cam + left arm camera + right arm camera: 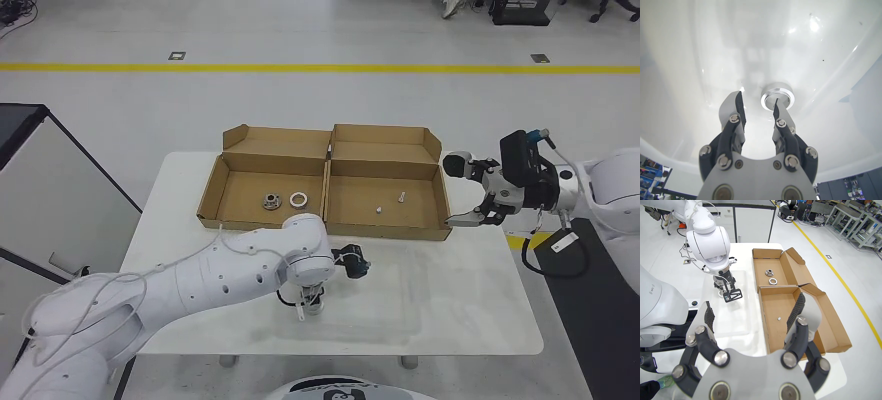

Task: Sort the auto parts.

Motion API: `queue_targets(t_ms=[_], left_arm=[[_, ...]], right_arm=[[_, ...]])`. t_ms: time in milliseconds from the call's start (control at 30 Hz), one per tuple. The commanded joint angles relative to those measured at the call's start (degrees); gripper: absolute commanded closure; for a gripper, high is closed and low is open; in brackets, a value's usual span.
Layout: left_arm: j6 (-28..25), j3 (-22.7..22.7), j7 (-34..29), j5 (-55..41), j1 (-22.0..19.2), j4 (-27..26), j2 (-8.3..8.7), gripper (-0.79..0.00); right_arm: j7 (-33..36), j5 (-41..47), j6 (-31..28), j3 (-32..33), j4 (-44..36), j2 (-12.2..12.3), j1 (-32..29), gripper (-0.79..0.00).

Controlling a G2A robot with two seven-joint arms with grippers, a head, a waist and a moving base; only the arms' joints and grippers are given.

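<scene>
Sorting looks mostly done: four parts are boxed, and one metal collar [778, 88] is left on the desk [470, 300].

Pale shop floor with a yellow line [320, 67] surrounds the white desk. Two open cardboard boxes sit side by side at its far edge. The left box [240, 205] holds a flanged hub [270, 200] and a ring [298, 199]. The right box [420, 210] holds two small screws [400, 197]. A clear tray [400, 310] lies on the near side of the desk with the collar on it. The left tool [758, 96] hangs over the collar, released, with both fingers still above it, one of them over the bore. The right tool [462, 190] hovers spread wide and empty, just beside the right box. The collar probably belongs with the hub and ring.
</scene>
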Motion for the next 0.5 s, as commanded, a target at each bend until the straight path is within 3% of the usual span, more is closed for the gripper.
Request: queue_targets(t_ms=[0, 467], left_arm=[[-0.18, 0.00, 0.00, 0.77, 0.39, 0.90, -0.51, -0.369], [0.52, 0.00, 0.00, 0.99, -0.28, 3.84, -4.18, -0.345]], right_arm=[[0.00, 0.00, 0.00, 0.00, 0.00, 0.00, 0.00, -0.785], [0.00, 0.00, 0.00, 0.00, 0.00, 0.00, 0.00, -0.785]])
